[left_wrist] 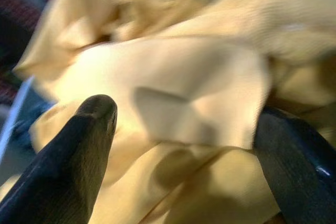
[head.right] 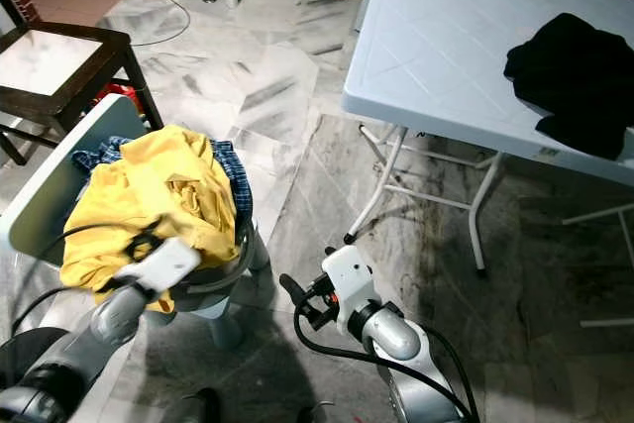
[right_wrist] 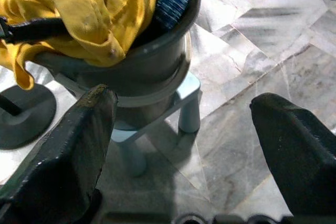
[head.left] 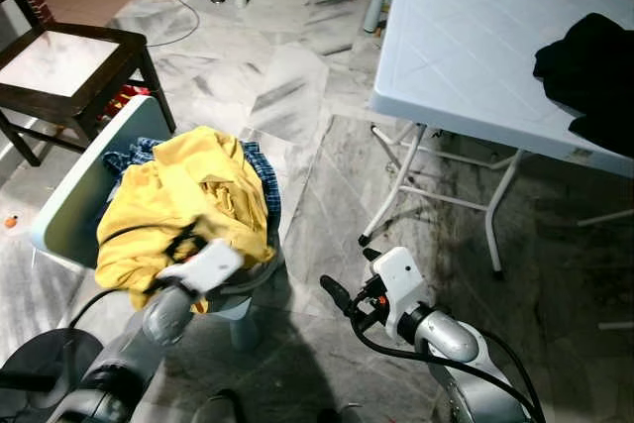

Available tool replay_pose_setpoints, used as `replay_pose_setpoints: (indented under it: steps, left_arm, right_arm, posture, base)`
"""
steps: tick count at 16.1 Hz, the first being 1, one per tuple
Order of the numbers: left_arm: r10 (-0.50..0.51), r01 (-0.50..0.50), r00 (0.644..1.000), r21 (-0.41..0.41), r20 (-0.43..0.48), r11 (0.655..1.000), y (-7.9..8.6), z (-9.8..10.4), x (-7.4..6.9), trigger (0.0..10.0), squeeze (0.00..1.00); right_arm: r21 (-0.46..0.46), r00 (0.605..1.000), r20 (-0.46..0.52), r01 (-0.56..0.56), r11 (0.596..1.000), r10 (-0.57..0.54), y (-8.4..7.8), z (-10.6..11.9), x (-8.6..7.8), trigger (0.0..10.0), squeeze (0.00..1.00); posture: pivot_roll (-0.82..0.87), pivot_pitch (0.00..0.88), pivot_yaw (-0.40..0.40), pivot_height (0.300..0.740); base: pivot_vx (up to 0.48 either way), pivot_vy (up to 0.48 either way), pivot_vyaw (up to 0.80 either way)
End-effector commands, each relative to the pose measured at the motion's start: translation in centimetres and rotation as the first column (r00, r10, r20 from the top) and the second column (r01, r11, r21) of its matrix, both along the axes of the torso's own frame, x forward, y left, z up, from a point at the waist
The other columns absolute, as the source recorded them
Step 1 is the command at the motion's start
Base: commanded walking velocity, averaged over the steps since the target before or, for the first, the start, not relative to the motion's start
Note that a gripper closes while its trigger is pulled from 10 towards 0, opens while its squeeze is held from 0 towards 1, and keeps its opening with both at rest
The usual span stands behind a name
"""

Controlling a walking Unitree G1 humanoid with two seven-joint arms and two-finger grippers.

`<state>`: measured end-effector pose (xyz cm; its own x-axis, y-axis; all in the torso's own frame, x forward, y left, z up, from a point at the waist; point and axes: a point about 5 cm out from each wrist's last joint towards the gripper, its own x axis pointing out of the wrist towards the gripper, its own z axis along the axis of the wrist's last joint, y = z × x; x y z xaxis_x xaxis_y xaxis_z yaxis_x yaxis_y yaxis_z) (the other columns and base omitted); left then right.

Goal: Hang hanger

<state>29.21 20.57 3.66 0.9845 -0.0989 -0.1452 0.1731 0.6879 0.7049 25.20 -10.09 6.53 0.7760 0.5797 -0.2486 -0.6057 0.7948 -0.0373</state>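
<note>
The left gripper (left_wrist: pixel 178 129) is down on the yellow shirt (head.left: pixel 188 200), and its two fingers stand apart with a soft fold of cloth between them. The right gripper (right_wrist: pixel 184 129) hangs spread wide over the floor (head.left: pixel 327 195), holding nothing. The shirt lies heaped in a grey basket (right_wrist: pixel 152 61) on a small stool (right_wrist: pixel 157 114). It looks light and floppy, so it will sag and slide when lifted; a thick fold gives the best hold. No hanger shows in the pile. Farther off, dark clothes (head.left: pixel 594 71) lie on the white desk (head.left: pixel 475 37).
</note>
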Motion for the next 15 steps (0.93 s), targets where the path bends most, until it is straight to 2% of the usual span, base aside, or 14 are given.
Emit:
replay_pose_setpoints:
  steps: [1, 2, 4, 5, 7, 8, 9, 10, 12, 14, 15]
  left_arm:
    - [0.048, -0.046, 0.998, -0.048, 0.047, 0.998, 0.0, -0.1, -0.7, 10.0, 0.00]
    - [0.058, -0.055, 0.997, -0.059, 0.055, 0.997, 0.0, -0.1, -0.9, 10.0, 0.00]
    - [0.150, -0.135, 0.987, -0.206, 0.056, 0.969, 0.0, -0.7, -2.3, 10.0, 0.00]
    - [0.195, -0.170, 0.980, -0.316, 0.048, 0.933, -0.3, -0.7, -2.4, 10.0, 0.00]
    - [0.250, -0.223, 0.968, -0.548, -0.026, 0.806, -1.2, -0.5, -1.9, 10.0, 0.00]
    - [0.246, -0.232, 0.967, -0.606, -0.061, 0.761, -1.6, -0.5, -1.5, 10.0, 0.00]
    - [0.236, -0.223, 0.970, -0.630, -0.065, 0.744, -1.9, -0.4, -1.4, 10.0, 0.00]
    - [0.186, -0.193, 0.979, -0.660, -0.083, 0.726, -2.8, -0.1, -1.0, 10.0, 0.00]
    - [0.102, -0.222, 0.974, -0.742, -0.204, 0.632, -4.9, -0.8, -0.7, 10.0, 0.00]
    - [0.033, -0.226, 0.965, -0.766, -0.258, 0.601, -6.0, -1.4, -1.0, 10.0, 0.00]
    - [0.004, -0.222, 0.961, -0.766, -0.276, 0.604, -6.4, -1.7, -1.4, 10.0, 0.00]
  right_arm:
    - [-0.011, 1.000, -0.007, 0.001, 1.000, -0.001, -0.4, -0.1, 0.1, 10.0, 0.00]
    - [-0.011, 1.000, -0.007, -0.001, 1.000, 0.001, -0.4, -0.1, 0.2, 10.0, 0.00]
    - [-0.013, 1.000, -0.002, -0.016, 1.000, 0.016, -0.2, 0.0, 0.4, 10.0, 0.00]
    - [-0.015, 1.000, -0.001, -0.027, 1.000, 0.027, -0.1, 0.1, 0.4, 10.0, 0.00]
    - [-0.018, 0.999, 0.001, -0.039, 0.999, 0.039, -0.1, 0.1, 0.5, 10.0, 0.00]
    - [-0.020, 0.999, 0.001, -0.041, 0.999, 0.041, -0.1, 0.1, 0.5, 10.0, 0.00]
    - [-0.020, 0.999, 0.002, -0.041, 0.999, 0.041, -0.1, 0.1, 0.5, 10.0, 0.00]
    - [-0.022, 0.999, 0.004, -0.040, 0.999, 0.040, -0.1, 0.2, 0.6, 10.0, 0.00]
    - [-0.023, 0.999, 0.005, -0.033, 0.999, 0.033, -0.2, 0.1, 0.5, 10.0, 0.00]
    - [-0.022, 1.000, 0.006, -0.027, 0.999, 0.027, -0.3, 0.1, 0.4, 10.0, 0.00]
    - [-0.021, 1.000, 0.006, -0.022, 1.000, 0.022, -0.3, 0.1, 0.3, 10.0, 0.00]
  posture:
    - [-0.07, 0.169, -0.110, 0.740]
    - [-0.07, 0.169, -0.110, 0.740]
    - [-0.06, 0.166, -0.116, 0.740]
    - [-0.05, 0.164, -0.123, 0.740]
    - [-0.05, 0.161, -0.134, 0.740]
    - [-0.05, 0.161, -0.135, 0.740]
    - [-0.05, 0.161, -0.135, 0.740]
    - [-0.05, 0.163, -0.132, 0.740]
    - [-0.06, 0.162, -0.124, 0.740]
    - [-0.07, 0.162, -0.121, 0.740]
    - [-0.08, 0.164, -0.113, 0.740]
  base:
    - [0.000, 0.000, 0.00]
    - [0.000, 0.000, 0.00]
    - [0.000, 0.000, 0.00]
    - [0.000, 0.000, 0.00]
    - [0.000, 0.000, 0.00]
    - [0.000, 0.000, 0.00]
    - [0.000, 0.000, 0.00]
    - [0.000, 0.000, 0.00]
    - [0.000, 0.000, 0.00]
    - [0.000, 0.000, 0.00]
    - [0.000, 0.000, 0.00]
